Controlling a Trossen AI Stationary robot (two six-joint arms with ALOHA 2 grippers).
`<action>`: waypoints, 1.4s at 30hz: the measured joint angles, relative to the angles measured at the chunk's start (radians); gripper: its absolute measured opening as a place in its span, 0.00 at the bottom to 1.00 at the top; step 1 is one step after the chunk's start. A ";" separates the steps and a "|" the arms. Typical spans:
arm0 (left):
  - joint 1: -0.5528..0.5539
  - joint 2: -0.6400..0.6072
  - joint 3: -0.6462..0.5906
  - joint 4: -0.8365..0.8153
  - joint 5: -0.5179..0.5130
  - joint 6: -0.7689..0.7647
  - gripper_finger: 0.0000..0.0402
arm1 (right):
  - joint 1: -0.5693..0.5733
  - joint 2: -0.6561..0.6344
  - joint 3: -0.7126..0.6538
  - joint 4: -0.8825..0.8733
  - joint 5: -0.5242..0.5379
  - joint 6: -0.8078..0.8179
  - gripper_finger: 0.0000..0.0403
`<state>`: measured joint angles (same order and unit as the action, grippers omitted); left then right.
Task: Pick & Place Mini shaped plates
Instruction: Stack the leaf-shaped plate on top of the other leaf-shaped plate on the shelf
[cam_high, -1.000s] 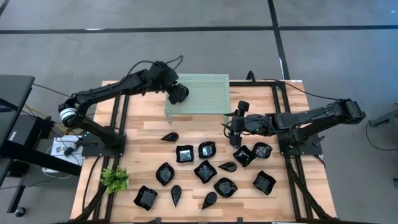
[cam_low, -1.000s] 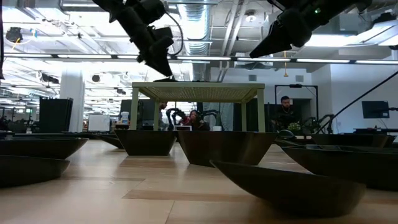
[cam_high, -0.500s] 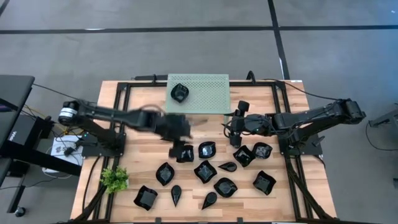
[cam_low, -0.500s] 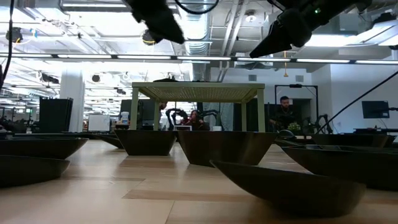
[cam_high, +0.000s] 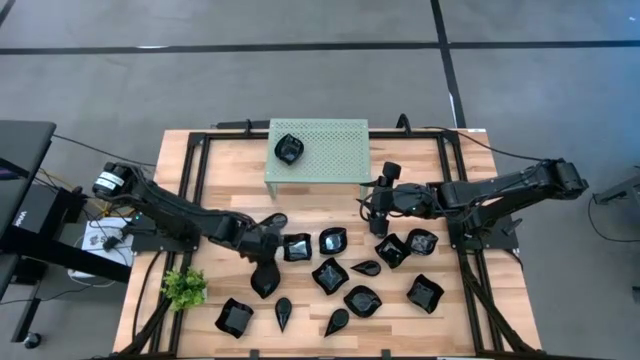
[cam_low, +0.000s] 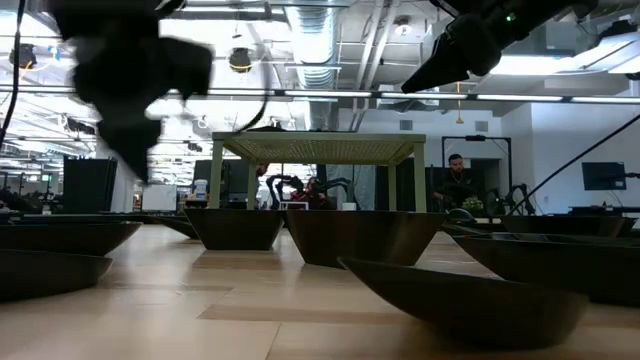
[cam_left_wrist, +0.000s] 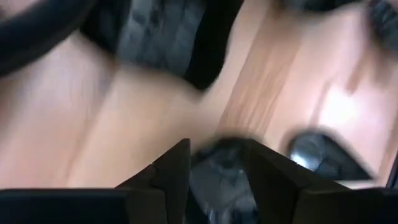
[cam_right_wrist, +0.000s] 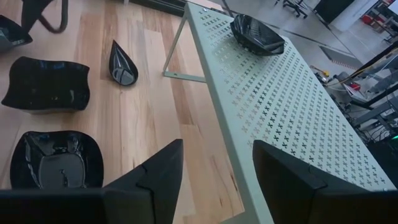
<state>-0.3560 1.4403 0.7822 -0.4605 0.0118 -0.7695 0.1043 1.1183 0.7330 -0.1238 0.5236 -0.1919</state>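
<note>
Several glossy black mini shaped plates (cam_high: 330, 275) lie on the wooden table's near half. One more plate (cam_high: 289, 148) rests on top of the mint-green perforated rack (cam_high: 330, 150), also seen as the plate (cam_right_wrist: 257, 34) in the right wrist view. My left gripper (cam_high: 265, 266) points down over a round plate (cam_high: 262, 285) at the cluster's left. Its fingers are open, and that plate (cam_left_wrist: 217, 171) shows blurred between them. I cannot tell whether they touch it. My right gripper (cam_high: 372, 212) hovers open beside the rack's near right leg, holding nothing.
A teardrop plate (cam_high: 272, 219) lies apart, just beyond my left gripper. A small green plant (cam_high: 184, 288) stands near the table's near left corner. Bare wood lies between the rack and the plates (cam_right_wrist: 143, 118). Black frame rails run along the table's left and right sides.
My left gripper has left the rack top and swung fast toward the table's near edge and downward, tipping to point more steeply down over the plates' left side. The plate it was over stays on the rack.
</note>
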 joint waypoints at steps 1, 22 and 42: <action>-0.005 0.000 -0.024 0.001 0.019 -0.035 0.37 | 0.000 0.000 0.000 0.000 0.000 0.000 0.47; -0.018 0.000 -0.153 0.094 0.071 -0.051 0.04 | 0.000 0.000 0.000 -0.001 0.000 0.001 0.47; 0.230 0.000 0.554 -0.290 -0.430 0.844 0.02 | 0.000 0.000 0.000 -0.005 -0.003 0.036 0.47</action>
<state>-0.1258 1.4403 1.3366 -0.7509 -0.4183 0.0748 0.1041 1.1179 0.7334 -0.1285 0.5209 -0.1555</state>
